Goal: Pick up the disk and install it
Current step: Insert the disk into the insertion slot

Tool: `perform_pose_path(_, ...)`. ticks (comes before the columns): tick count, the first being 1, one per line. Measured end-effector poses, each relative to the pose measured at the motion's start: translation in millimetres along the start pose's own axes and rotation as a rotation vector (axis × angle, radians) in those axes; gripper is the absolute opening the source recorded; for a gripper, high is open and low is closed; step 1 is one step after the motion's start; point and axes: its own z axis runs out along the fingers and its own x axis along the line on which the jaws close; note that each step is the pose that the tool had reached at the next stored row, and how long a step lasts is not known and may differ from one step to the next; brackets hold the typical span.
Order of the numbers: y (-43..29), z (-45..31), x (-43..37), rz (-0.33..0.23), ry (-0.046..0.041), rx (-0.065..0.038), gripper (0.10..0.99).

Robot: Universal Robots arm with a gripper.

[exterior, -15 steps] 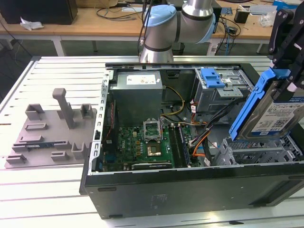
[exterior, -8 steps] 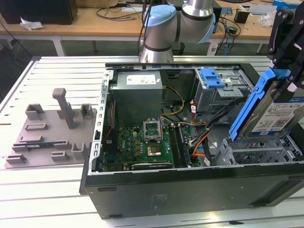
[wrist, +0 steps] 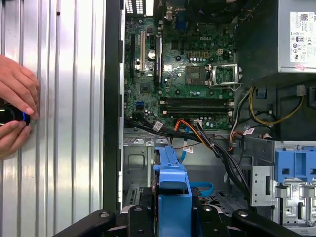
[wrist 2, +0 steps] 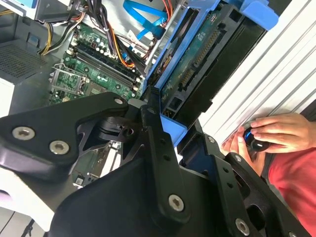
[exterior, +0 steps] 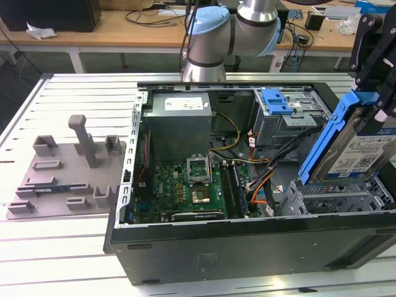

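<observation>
Clamping the upper end of the rectangular silver-grey metal disk (exterior: 356,151), with its white-and-blue label and bright blue plastic side rails, the black gripper (exterior: 373,102) hangs high at the exterior view's right, its jaws pressed together on the drive. The disk is off the table and tilted. Its long axis slants from the gripper down toward the exterior view's left, and its low end points at the perforated grey metal drive cage (exterior: 334,201) inside the open black computer case (exterior: 247,238). Whether that low end touches the cage top cannot be told. The green motherboard (exterior: 185,185) and the large grey metal power-supply box (exterior: 179,117) lie well apart from the disk, toward the exterior view's left. A bare bright-blue plastic clip (exterior: 275,99) sits on the bay behind.

In the second wrist view, the gripper (wrist 2: 177,138) pinches the blue rail end. The disk (wrist 2: 197,64) stretches away from it, with its green circuit-board underside showing beside the case wall. A person's hand (wrist 2: 271,131) rests on a small dark device on the ribbed aluminium table (wrist 2: 276,59).

In the first wrist view, the disk (wrist: 173,182) shows edge-on as a blue rail held in the gripper (wrist: 173,219). Its long axis points straight away from the gripper, over the drive cage (wrist: 140,168), and the motherboard (wrist: 192,74) lies beyond.
</observation>
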Motion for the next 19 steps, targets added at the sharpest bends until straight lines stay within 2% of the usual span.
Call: perform_pose_path(19, -0.4, 6.2, 0.1, 0.000, 0.0000, 0.000, 0.369)
